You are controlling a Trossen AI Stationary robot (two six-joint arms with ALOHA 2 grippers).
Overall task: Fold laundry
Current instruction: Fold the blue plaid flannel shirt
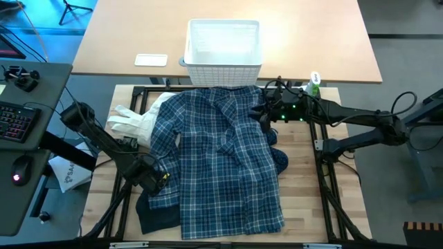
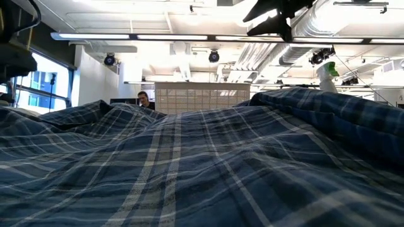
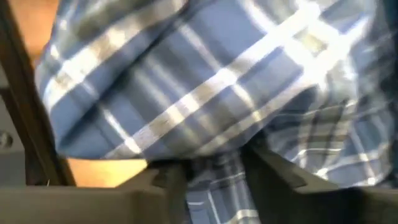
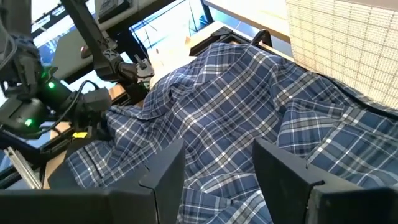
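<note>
Blue-and-white plaid shirt [image 1: 221,159], white lattice basket [image 1: 223,66], wooden table [image 1: 304,200].

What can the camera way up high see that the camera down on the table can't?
Only the high view shows the whole table, the white cloth poking out at the shirt's left, the dark garment under it, and both arms: left gripper at the shirt's left edge, right gripper near its top right. Only the low view shows the ceiling lights and a person far back. Both show the plaid shirt, the basket and the spray bottle.
</note>
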